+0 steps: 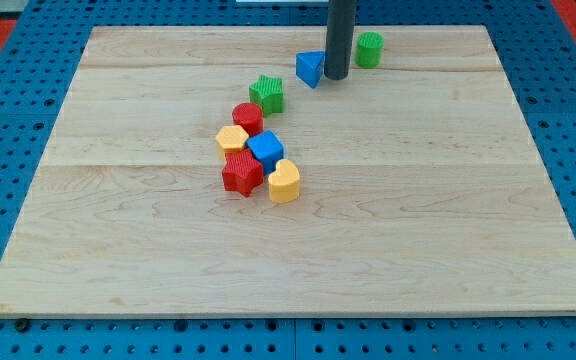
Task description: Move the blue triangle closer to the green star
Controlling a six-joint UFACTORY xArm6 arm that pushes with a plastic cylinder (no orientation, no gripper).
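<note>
My tip [336,76] sits right beside the blue triangle [310,68], on the side away from the green star [267,93] — it looks like it touches, but I cannot be sure. There is no claw here, only a rod, so nothing can open or close. The blue triangle is near the green star but not touching it, up and toward the view's right. I think the push is just starting. Next, the tip should slide the triangle toward the star. The rod's top is cut off, and it hides part of the tabletop [418,220] by the green cylinder [369,48].
</note>
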